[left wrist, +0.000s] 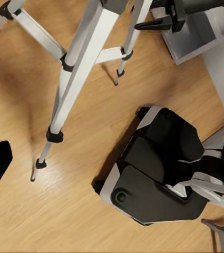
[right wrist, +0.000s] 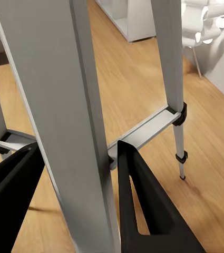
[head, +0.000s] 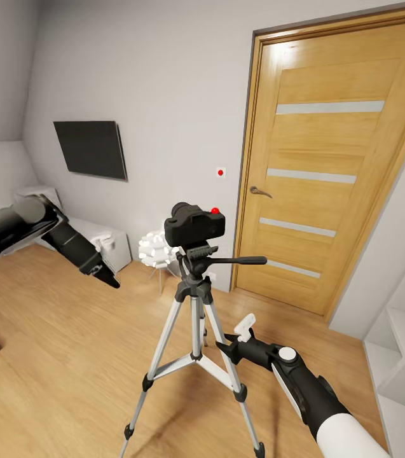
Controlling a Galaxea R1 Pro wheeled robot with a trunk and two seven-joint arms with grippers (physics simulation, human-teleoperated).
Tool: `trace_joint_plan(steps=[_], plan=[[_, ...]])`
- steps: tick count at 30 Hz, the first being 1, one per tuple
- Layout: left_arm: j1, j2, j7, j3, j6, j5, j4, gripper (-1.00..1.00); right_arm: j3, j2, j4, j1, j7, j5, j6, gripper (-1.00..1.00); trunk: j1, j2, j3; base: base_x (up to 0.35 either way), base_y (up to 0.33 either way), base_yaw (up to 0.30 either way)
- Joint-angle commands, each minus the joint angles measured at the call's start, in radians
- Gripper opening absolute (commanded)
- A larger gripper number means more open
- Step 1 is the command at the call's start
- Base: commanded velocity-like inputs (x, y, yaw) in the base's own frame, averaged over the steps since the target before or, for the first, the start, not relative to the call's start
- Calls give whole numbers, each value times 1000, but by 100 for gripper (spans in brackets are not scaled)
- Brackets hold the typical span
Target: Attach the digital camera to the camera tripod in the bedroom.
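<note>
Black and boxy, the camera [head: 194, 228] sits on the pan head of the tripod [head: 195, 331], in the middle of the room in front of the wooden door [head: 329, 165]. I judge the mounting nearly done. The right gripper [head: 234, 346] is low by the legs, its fingers spread, with one smooth silver leg [right wrist: 69, 121] between them and not pinched. To finish well, it should back out slowly without pushing the stand. The left gripper [head: 103, 275] hangs apart on the left; whether it is open I cannot tell.
</note>
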Motion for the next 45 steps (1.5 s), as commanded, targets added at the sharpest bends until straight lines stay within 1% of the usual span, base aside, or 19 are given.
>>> trace_joint_plan(steps=[1,3,5,10,12,15,16,18,20,22,24,27,29,34,35,36,38,41,45], plan=[[28,4,1,18,6,4,7,100,3,-1,-3,-1,-58,-7,3,-100,1,-3,-2,0,0,0],[94,9,7,68,-15,6,29,100,3,-1,-3,-1,-58,-7,3,-100,1,-3,-2,0,0,0],[169,10,12,133,-52,9,57,100,3,-1,-3,-1,-58,-6,3,-100,1,-3,-2,0,0,0],[370,0,18,339,-139,7,129,100,3,-1,-3,-1,-58,-7,3,-100,1,-3,-2,0,0,0],[437,-6,21,407,-169,-2,147,100,3,-1,-3,-1,-58,-7,3,-100,1,-3,-2,0,0,0],[510,-12,24,470,-201,-33,168,100,3,-1,-3,-1,-58,-7,2,-100,1,-3,-2,0,0,0],[544,-15,26,495,-213,-64,191,100,3,-1,-4,0,-58,-7,2,-100,1,-3,-2,0,0,0],[572,-20,29,513,-226,-91,223,100,4,-1,-5,0,-57,-6,2,-100,1,-3,-2,0,0,0],[596,-31,48,525,-244,-110,261,100,3,-1,-6,0,-57,-6,2,-100,1,-3,-2,0,0,0],[617,-47,94,534,-280,-121,298,100,4,-1,-6,1,-57,-7,2,-100,1,-3,-2,0,0,0],[641,-66,162,548,-330,-124,331,100,3,-1,-7,1,-58,-7,3,-100,1,-3,-2,0,0,0],[694,-96,275,590,-396,-119,377,100,3,-1,-7,1,-58,-7,3,-100,1,-3,-2,0,0,0],[735,-115,345,642,-427,-108,400,100,3,-1,-7,1,-58,-6,3,-100,1,-3,-2,0,0,0],[833,-156,521,799,-482,-85,428,100,3,-1,-7,1,-57,-7,4,-100,1,-3,-2,0,0,0],[851,-162,547,827,-490,-84,431,100,3,-1,-7,1,-57,-7,4,100,1,-3,-2,0,0,0],[884,-170,586,876,-505,-82,435,100,3,-1,-7,1,-57,-7,4,100,1,-3,-2,0,0,0],[911,-174,612,913,-522,-81,438,100,4,-1,-7,1,-57,-7,4,100,1,-3,-2,0,0,0],[935,-177,634,946,-550,-81,440,100,4,-1,-7,1,-57,-7,4,100,1,-3,-2,0,0,0],[951,-177,649,967,-564,-80,442,100,4,-1,-7,1,-57,-7,4,100,1,-3,-2,0,0,0]])
